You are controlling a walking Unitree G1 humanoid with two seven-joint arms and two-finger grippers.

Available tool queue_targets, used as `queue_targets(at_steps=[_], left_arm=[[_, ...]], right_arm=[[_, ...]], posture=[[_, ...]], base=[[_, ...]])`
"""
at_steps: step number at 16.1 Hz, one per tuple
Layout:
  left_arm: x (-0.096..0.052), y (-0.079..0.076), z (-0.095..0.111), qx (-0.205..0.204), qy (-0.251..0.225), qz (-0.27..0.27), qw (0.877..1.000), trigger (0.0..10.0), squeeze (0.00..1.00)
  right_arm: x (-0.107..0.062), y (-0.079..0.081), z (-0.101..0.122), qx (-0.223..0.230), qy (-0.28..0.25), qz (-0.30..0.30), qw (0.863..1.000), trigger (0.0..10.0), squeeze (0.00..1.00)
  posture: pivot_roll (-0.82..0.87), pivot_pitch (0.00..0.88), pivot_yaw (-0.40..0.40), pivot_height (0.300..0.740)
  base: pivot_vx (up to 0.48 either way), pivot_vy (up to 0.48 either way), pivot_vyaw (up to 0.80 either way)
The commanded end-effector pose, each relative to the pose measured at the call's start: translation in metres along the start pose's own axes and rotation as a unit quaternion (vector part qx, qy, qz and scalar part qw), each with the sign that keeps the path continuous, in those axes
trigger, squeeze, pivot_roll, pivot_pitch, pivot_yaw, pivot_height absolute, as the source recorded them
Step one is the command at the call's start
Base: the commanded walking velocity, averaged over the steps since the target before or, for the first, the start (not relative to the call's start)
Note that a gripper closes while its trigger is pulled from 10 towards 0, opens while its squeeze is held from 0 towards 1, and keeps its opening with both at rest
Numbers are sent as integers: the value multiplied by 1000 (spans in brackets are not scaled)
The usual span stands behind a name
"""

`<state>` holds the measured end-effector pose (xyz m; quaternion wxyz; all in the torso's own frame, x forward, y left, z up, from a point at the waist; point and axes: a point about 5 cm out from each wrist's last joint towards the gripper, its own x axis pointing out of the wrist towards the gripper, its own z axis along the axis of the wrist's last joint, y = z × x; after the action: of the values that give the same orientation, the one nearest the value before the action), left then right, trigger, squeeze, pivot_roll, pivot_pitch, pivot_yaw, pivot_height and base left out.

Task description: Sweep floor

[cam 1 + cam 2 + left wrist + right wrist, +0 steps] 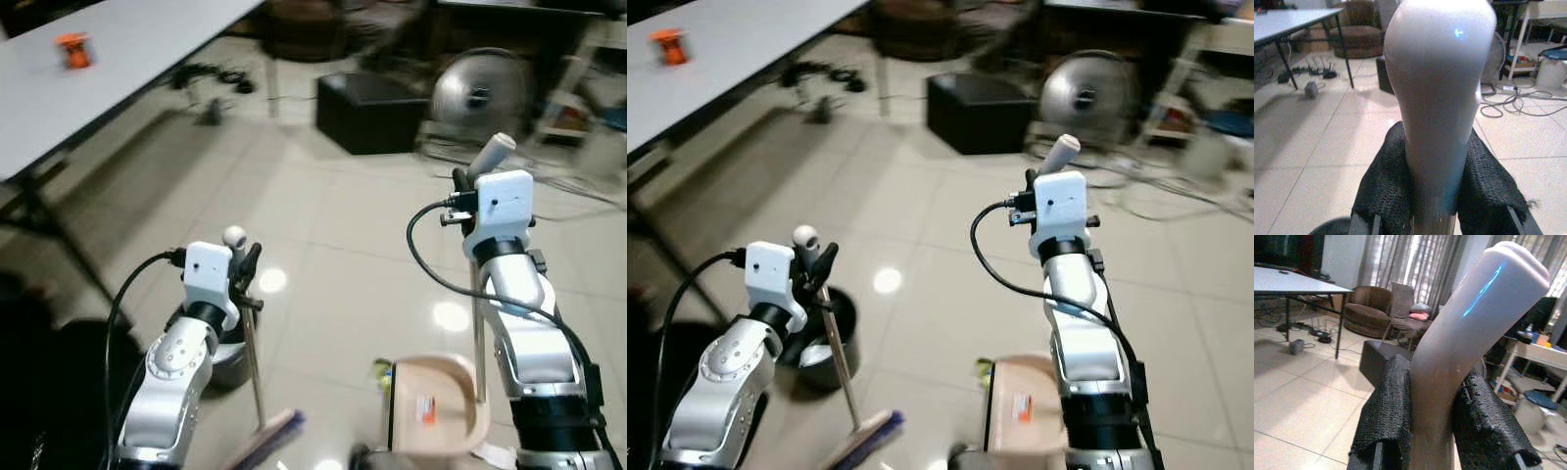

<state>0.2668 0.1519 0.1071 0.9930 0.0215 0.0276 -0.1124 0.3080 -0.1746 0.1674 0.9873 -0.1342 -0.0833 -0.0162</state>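
Note:
My left gripper (243,266) is shut on the thin broom handle (253,362), just under its rounded white top (1440,73). The handle slants down to the broom head (269,441) on the tiled floor near the bottom edge. On my right side, my right gripper (464,182) is shut on the grey grip (1469,328) of the dustpan's upright handle. The beige dustpan (436,406) rests on the floor below it. A small green-yellow scrap (380,370) lies at the pan's left edge.
A black bin (828,343) stands on the floor beside my left arm. A grey table (127,59) with an orange object (73,49) stretches along the left. A black box (377,113), a floor fan (480,93) and loose cables (1156,191) stand farther back.

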Motion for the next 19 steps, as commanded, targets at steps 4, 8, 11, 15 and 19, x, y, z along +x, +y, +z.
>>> queue_targets(at_steps=[4, 8, 11, 15, 19], left_arm=[[7, 1, 17, 20, -25, 6, 999, 10000, 0], [9, -1, 19, 13, -18, 2, 1000, 10000, 0], [10, -1, 21, 18, -28, 7, 999, 10000, 0], [8, -1, 24, 15, -29, 3, 999, 10000, 0], [8, -2, 29, 18, -47, 3, 999, 10000, 0]], right_arm=[[4, 1, 11, -33, -26, 14, 999, 10000, 0], [6, -2, 17, -31, -34, 4, 999, 10000, 0], [4, -4, 18, -13, -31, -9, 999, 10000, 0], [3, -10, 22, -1, -38, -53, 998, 10000, 0], [0, -12, 21, -8, -30, -62, 998, 10000, 0]], posture=[[9, 7, 11, 740], [10, 15, 11, 740], [9, 20, 14, 740], [11, 27, 18, 740], [7, 31, 18, 740]], base=[[0, 0, -800], [0, 0, -800], [0, 0, -800], [0, 0, -800], [0, 0, -800]])
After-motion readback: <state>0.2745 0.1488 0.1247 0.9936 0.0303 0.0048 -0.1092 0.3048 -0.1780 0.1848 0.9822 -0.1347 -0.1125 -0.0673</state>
